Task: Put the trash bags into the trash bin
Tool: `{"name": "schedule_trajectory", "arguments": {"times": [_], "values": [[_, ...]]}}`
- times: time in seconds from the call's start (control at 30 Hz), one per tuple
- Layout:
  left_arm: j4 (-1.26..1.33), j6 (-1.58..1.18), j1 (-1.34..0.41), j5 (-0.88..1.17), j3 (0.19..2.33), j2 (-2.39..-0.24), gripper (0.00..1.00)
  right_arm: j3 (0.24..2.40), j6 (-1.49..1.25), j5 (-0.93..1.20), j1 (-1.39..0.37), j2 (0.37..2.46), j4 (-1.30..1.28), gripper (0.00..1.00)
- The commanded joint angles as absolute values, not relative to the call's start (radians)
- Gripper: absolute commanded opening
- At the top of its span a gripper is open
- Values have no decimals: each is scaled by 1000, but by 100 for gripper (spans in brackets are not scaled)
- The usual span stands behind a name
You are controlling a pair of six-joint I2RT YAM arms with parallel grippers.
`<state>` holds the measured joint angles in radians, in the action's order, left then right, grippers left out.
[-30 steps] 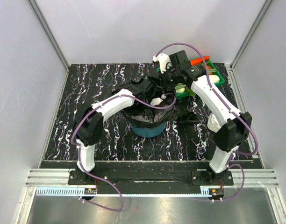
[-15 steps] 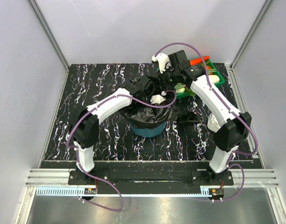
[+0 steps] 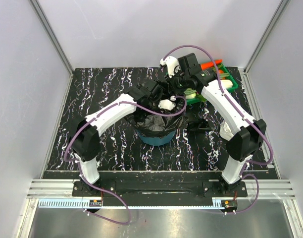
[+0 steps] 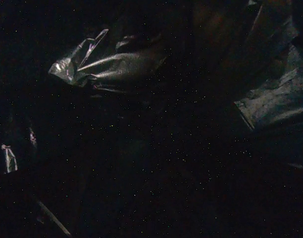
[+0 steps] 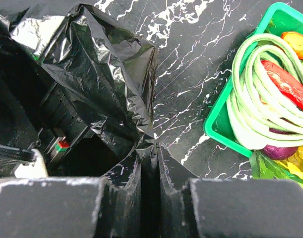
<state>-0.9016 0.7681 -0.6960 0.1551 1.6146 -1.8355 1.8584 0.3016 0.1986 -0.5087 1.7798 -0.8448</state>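
The bag hangs over the mouth of the bin, and its black film covers the rim and falls inside. The bin stands on the middle of the table, and only its lower teal wall shows under the film. A loose bag lies flat on the table just right of the bin.

The right gripper is over the far right side of the bin. Its fingers are pressed together on a fold of the bag, and the film stands up between them.

The left gripper reaches into the bin mouth from the left. Its wrist view is almost all dark film, so I cannot tell how its fingers stand.

The tray is beside the right gripper, with a coil of green beans in it.
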Motion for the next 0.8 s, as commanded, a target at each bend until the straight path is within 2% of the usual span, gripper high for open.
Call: {"name": "schedule_trajectory", "arguments": {"times": [0.0,0.77], "values": [[-848,746,-689,186,1644,-1736,99,1882,341,160,-518,1778,-865,0],[-726,729,-658,123,1626,-1606,99,1868,347,150,-517,1779,-867,0]]}}
